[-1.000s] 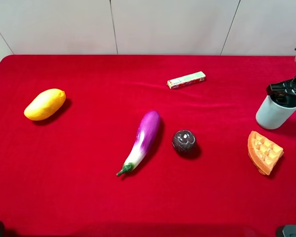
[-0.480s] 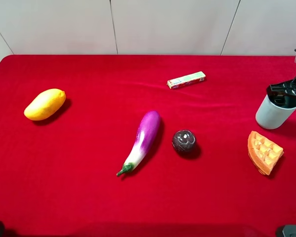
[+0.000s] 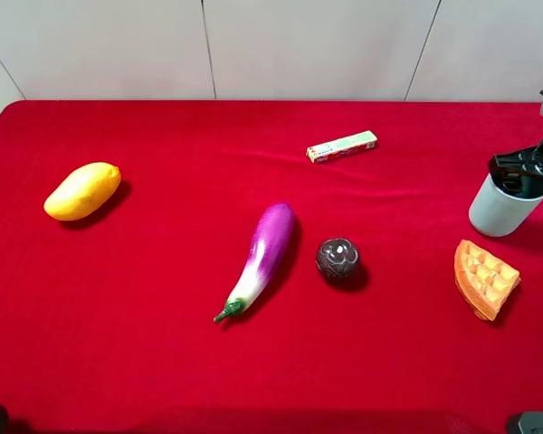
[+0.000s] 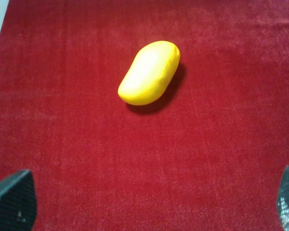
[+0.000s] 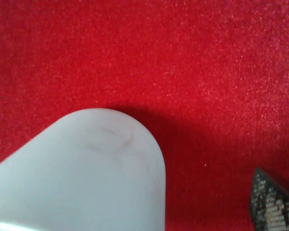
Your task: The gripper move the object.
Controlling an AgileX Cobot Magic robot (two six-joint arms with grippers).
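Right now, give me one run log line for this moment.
right gripper: open, at cup rim | cup: standing on red cloth | left gripper: open, raised, short of mango

Under me, fuzzy matt cloth covers the tabletop (image 3: 163, 362). The cup (image 5: 86, 173) beside me looks smooth matt plastic, faintly scuffed; the eggplant (image 3: 270, 240) shines glossy.
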